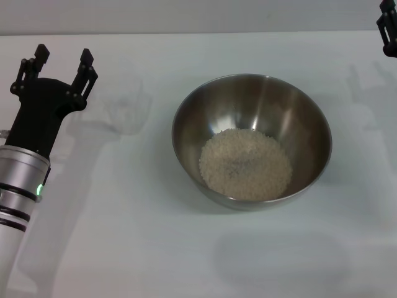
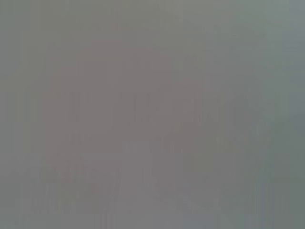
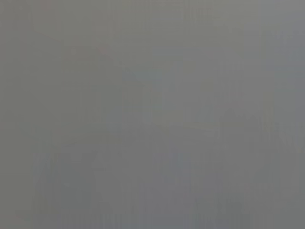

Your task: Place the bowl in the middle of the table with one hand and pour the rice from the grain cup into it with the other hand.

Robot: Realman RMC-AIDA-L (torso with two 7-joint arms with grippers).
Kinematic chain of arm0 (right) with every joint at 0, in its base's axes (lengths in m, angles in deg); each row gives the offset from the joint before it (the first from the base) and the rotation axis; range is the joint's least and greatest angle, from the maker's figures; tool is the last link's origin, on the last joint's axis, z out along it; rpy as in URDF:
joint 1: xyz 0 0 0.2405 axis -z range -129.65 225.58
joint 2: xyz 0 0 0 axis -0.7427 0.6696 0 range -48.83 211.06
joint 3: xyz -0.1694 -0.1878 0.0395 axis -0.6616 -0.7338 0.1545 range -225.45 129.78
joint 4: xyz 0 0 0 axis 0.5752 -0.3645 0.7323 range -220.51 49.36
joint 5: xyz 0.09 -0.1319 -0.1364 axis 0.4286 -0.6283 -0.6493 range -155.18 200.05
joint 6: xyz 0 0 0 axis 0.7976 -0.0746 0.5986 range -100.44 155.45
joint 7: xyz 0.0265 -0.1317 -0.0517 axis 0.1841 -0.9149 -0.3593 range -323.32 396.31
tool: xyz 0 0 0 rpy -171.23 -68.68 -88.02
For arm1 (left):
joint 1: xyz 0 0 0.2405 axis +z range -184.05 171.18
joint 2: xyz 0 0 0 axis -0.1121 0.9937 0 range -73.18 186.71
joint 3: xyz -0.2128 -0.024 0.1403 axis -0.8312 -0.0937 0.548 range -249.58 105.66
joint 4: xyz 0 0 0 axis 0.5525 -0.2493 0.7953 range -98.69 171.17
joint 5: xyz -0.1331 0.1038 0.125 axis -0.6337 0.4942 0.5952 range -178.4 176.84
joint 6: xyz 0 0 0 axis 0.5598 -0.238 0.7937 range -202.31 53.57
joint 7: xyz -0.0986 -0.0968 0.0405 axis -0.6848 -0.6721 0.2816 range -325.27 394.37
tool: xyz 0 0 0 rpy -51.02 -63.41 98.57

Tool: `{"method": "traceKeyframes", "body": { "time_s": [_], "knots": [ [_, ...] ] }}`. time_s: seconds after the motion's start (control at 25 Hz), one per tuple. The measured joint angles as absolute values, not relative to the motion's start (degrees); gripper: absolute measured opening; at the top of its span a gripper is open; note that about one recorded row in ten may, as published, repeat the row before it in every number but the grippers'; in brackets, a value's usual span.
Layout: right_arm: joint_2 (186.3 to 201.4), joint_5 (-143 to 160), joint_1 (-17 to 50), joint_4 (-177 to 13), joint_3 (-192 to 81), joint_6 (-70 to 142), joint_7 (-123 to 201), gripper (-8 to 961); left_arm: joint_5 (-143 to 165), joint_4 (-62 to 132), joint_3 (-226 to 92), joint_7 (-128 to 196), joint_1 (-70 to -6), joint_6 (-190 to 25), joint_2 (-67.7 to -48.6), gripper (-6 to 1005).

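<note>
The bowl [image 1: 251, 141] stood near the middle of the table [image 1: 124, 248], and the rice [image 1: 245, 164] lay in a pale heap at its bottom. Off to the robot's left, the grain cup [image 1: 127, 105] stood upright on the table, clear and hard to make out against the white, well apart from the bowl. The left gripper [image 1: 64, 67] hung just beside the cup, its two black fingers spread apart and grasping nothing. The right gripper [image 1: 388, 28] was only a dark sliver at the far right edge, away from the bowl; it was partly open. Both wrist cameras showed only flat grey.
</note>
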State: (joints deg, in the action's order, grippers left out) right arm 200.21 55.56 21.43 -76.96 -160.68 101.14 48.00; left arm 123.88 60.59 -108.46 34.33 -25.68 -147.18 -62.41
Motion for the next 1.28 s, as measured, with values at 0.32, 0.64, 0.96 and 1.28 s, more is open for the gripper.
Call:
{"method": "traceKeyframes", "body": {
  "time_s": [0.32,0.64,0.96,1.28],
  "knots": [
    [200.21,55.59,21.54,-76.97,-160.54,101.24,48.15,625,123.84,60.27,-110.76,34.08,-26.12,-147.00,-62.36,867],
    [200.26,55.74,21.48,-76.89,-156.76,100.94,48.17,754,123.84,59.35,-111.50,34.11,-27.39,-146.74,-62.32,865],
    [200.11,55.74,20.81,-77.16,-155.90,100.00,47.42,754,123.84,59.26,-112.22,34.10,-27.89,-146.70,-62.32,864],
    [200.08,55.74,21.07,-76.07,-155.91,100.36,47.69,754,123.90,59.13,-112.44,34.78,-27.29,-148.31,-62.27,862]
  ]
}}
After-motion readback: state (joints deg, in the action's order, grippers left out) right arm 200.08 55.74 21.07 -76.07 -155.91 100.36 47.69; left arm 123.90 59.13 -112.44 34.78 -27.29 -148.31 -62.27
